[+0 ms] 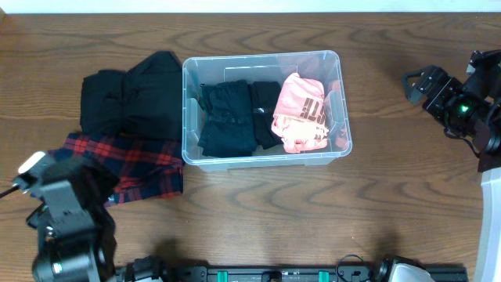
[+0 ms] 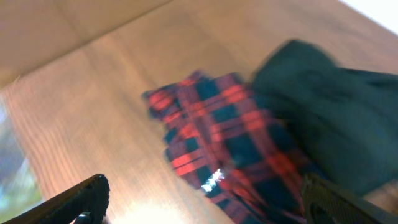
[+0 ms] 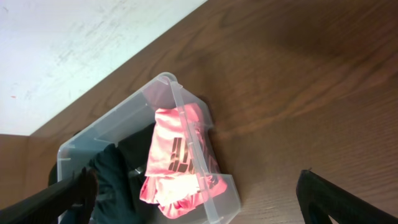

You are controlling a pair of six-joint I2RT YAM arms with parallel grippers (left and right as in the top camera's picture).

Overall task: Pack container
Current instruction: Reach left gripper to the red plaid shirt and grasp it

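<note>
Two arms flank a wooden table (image 1: 329, 219), one at each end. The container (image 1: 266, 161), a clear plastic tub, sits near the middle of the table toward the far edge, its long side running left to right. Inside it, folded black clothes (image 1: 227, 117) fill the left and middle, and a pink garment (image 1: 301, 110) with dark lettering lies bunched at the right end.

Outside the tub, a black garment (image 1: 129, 98) lies on the table against the left wall. A red and dark plaid shirt (image 1: 141, 166) lies just in front of it, the two overlapping.

The left gripper (image 2: 206, 202) hangs over the near edge of the plaid shirt, jaws wide apart and holding nothing; its wrist view is blurred. The right gripper (image 3: 196, 190) is well off to the right of the tub, over bare wood, jaws likewise wide apart and empty.
</note>
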